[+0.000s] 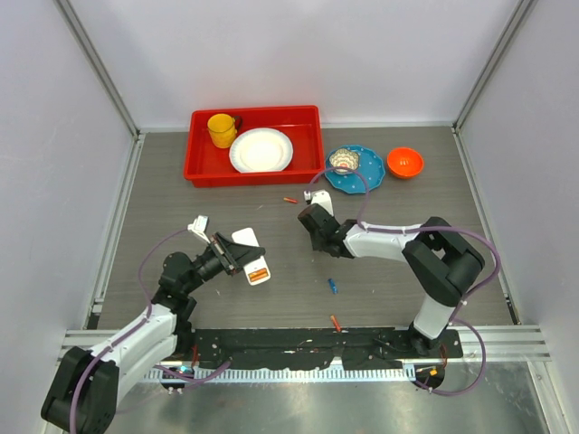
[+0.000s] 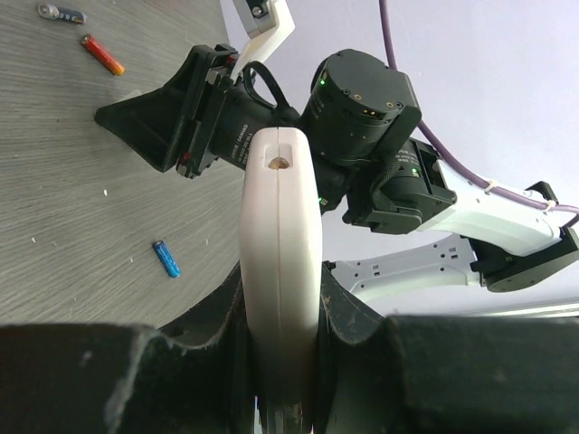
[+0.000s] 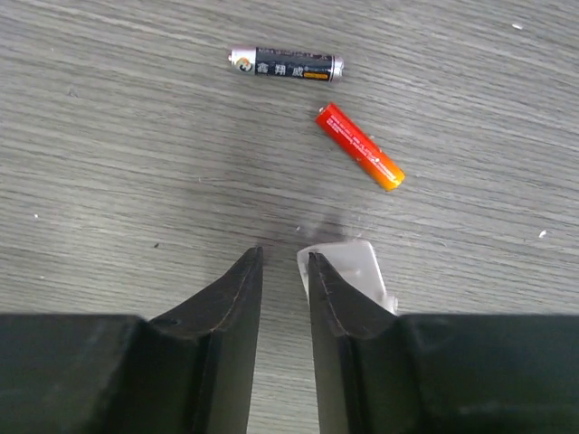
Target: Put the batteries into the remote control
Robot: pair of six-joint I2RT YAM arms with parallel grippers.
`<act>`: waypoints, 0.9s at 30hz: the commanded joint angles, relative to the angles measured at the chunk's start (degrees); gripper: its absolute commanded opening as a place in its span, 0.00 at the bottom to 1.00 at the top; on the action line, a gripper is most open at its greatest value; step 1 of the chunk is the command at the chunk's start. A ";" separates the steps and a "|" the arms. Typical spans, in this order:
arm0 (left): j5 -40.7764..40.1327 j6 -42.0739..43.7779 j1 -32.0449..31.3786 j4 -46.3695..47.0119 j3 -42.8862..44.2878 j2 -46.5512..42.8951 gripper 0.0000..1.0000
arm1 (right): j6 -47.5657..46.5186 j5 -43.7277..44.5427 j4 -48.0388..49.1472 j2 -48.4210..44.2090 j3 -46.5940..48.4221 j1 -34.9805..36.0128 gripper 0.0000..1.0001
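My left gripper (image 1: 233, 255) is shut on the white remote control (image 1: 246, 240), held flat above the table; orange-red batteries show in its near end. In the left wrist view the remote control (image 2: 280, 226) stands between both fingers. My right gripper (image 3: 283, 253) hangs low over the table with its jaws a narrow gap apart and nothing between them. A small white flat piece (image 3: 353, 264) lies against its right finger. Just beyond lie a dark battery (image 3: 286, 64) and a red-orange battery (image 3: 359, 146). A blue battery (image 1: 333, 286) lies nearer the arm bases.
A red tray (image 1: 204, 167) at the back holds a yellow cup (image 1: 221, 129) and a white plate (image 1: 261, 150). A blue dish (image 1: 355, 169) and an orange bowl (image 1: 404, 162) stand at the back right. Another orange battery (image 1: 336, 322) lies by the near rail.
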 commanded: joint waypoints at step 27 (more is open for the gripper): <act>-0.55 0.48 0.29 1.91 -2.30 -2.32 0.00 | -2.15 -2.97 -1.97 -13.44 -7.40 -7.54 0.57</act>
